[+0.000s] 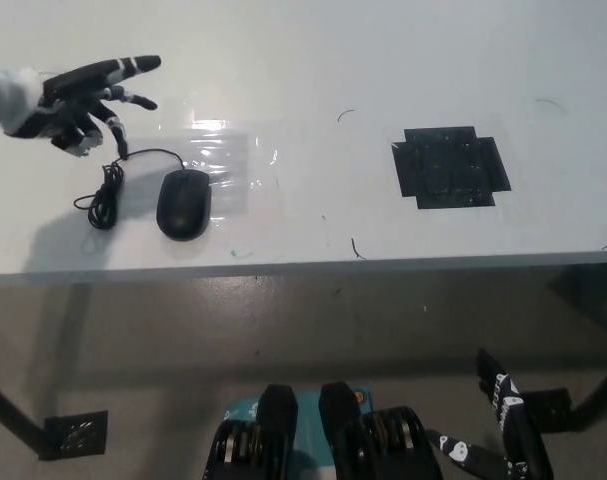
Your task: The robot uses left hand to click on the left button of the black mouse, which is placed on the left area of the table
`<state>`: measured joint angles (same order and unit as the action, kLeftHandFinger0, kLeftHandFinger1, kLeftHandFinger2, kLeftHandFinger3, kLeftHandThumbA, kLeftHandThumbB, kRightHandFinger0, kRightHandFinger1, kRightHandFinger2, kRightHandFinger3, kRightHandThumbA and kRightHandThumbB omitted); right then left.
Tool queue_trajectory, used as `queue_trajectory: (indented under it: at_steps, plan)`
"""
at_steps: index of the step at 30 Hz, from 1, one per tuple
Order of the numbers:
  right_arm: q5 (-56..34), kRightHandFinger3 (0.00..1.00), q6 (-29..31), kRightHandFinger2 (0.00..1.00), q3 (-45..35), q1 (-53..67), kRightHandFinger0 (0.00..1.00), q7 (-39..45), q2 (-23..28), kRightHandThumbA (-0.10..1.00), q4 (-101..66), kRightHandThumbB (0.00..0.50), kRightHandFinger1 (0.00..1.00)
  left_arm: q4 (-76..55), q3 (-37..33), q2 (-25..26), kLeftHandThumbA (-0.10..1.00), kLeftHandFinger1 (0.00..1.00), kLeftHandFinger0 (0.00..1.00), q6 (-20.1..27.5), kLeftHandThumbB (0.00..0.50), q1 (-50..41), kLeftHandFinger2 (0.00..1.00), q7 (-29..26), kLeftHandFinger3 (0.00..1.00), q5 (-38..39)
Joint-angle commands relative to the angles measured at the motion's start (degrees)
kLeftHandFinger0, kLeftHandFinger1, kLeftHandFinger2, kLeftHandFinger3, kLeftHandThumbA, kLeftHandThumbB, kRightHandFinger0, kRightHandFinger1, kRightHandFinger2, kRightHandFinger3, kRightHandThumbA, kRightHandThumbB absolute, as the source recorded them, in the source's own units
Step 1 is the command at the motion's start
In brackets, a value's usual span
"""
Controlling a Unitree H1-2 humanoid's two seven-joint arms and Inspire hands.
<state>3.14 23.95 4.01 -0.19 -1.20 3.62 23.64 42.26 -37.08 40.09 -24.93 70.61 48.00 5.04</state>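
A white table fills the upper half of the view, its near edge running across the middle, with a black taped patch on its right part. Below lies a grey floor, where a dark table leg meets a small foot plate.

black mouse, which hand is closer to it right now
Left. The left hand hovers open over the table just up and left of the black mouse, not touching it. The right hand hangs below the table edge, far off.

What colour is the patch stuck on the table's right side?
Black: the taped patch shows clearly on the white table in the head view.
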Motion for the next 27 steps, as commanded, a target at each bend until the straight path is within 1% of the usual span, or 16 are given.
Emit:
queue_trajectory:
  at_steps: [1,3,4,6,7,8,9,11,12,15,16,18,21,22,23,27]
  plan:
    - [-1.3,1.00,3.0,1.00,-0.9,-1.3,1.00,0.2,0.7,1.00,-1.6,0.286,1.00,2.3,-3.7,-0.2,1.00,0.06,0.00,-1.3,0.459,7.9,0.37,8.8,1.00,-7.6]
    - [-1.2,1.00,3.0,1.00,-0.9,-1.5,1.00,0.2,0.7,1.00,-1.5,0.299,1.00,2.7,-4.8,-0.9,1.00,0.05,0.00,-1.4,0.439,8.8,0.40,9.7,1.00,-8.8]
    - [-1.2,1.00,3.0,1.00,-0.9,-1.7,1.00,0.2,0.7,1.00,-1.4,0.303,1.00,2.6,-5.1,-1.2,1.00,0.05,0.00,-1.7,0.443,9.1,0.41,9.8,1.00,-9.4]
    - [-1.2,1.00,3.0,1.00,-0.8,-1.9,1.00,0.3,0.7,1.00,-1.4,0.305,1.00,2.9,-5.9,-1.8,1.00,0.08,0.00,-2.0,0.437,9.6,0.45,9.6,1.00,-11.0]
    - [-1.0,1.00,3.0,1.00,-0.8,-1.8,1.00,0.2,0.7,1.00,-1.5,0.305,1.00,3.9,-5.6,-2.2,1.00,0.06,0.00,-2.0,0.435,9.7,0.43,9.7,1.00,-11.4]
    - [-0.8,1.00,3.0,1.00,-0.6,-1.8,1.00,0.1,0.9,1.00,-1.7,0.304,1.00,5.2,-5.4,-2.7,1.00,0.03,0.00,-2.0,0.449,10.1,0.39,10.9,1.00,-11.8]
    - [-0.8,1.00,3.0,1.00,-0.7,-1.8,1.00,0.2,1.0,1.00,-1.8,0.304,1.00,5.1,-5.7,-2.8,1.00,0.02,0.00,-2.0,0.455,10.2,0.38,11.6,1.00,-12.2]
    - [-1.0,1.00,3.0,1.00,-0.8,-1.9,1.00,0.4,1.1,1.00,-1.9,0.307,1.00,5.1,-6.0,-2.9,1.00,0.03,0.00,-1.4,0.447,10.2,0.39,11.3,1.00,-13.2]
    - [-1.3,1.00,3.0,1.00,-0.9,-2.0,1.00,0.6,1.1,1.00,-1.8,0.315,1.00,5.9,-5.9,-3.3,1.00,0.01,0.00,-1.8,0.470,10.7,0.37,12.2,1.00,-13.5]
    - [-1.2,1.00,3.0,1.00,-0.8,-2.4,1.00,0.7,1.3,1.00,-1.8,0.327,1.00,5.7,-5.3,-3.8,1.00,0.02,0.00,-2.0,0.465,10.5,0.42,12.0,1.00,-14.7]
    - [-1.1,1.00,3.0,1.00,-0.7,-2.5,1.00,0.7,1.5,1.00,-1.7,0.333,1.00,5.2,-5.1,-3.8,1.00,0.03,0.00,-2.0,0.478,10.4,0.42,11.9,1.00,-15.1]
    - [-0.7,1.00,3.0,1.00,-0.8,-3.0,1.00,0.6,1.6,1.00,-1.4,0.348,1.00,7.0,-5.1,-4.8,1.00,0.01,0.00,-1.8,0.498,10.9,0.40,12.9,1.00,-15.2]
    - [-0.4,1.00,3.0,1.00,-0.7,-2.9,1.00,0.4,1.7,1.00,-1.5,0.354,1.00,7.4,-4.7,-5.3,1.00,0.01,0.00,-0.3,0.498,10.5,0.37,12.8,1.00,-15.8]
    - [-0.8,1.00,3.0,1.00,-0.6,-2.8,1.00,0.6,1.5,1.00,-1.5,0.353,1.00,8.5,-4.3,-5.9,1.00,0.00,0.00,0.1,0.477,10.1,0.29,12.7,1.00,-15.5]
    - [-0.8,1.00,3.0,1.00,-0.6,-2.7,1.00,0.6,1.5,1.00,-1.5,0.351,1.00,9.9,-4.2,-6.7,1.00,0.00,0.00,0.3,0.452,9.8,0.28,12.9,1.00,-15.4]
    - [-0.4,1.00,3.0,1.00,-0.5,-2.5,1.00,0.4,1.5,1.00,-1.7,0.353,1.00,12.0,-5.2,-8.6,1.00,0.00,0.00,2.3,0.464,9.3,0.30,11.9,1.00,-17.7]
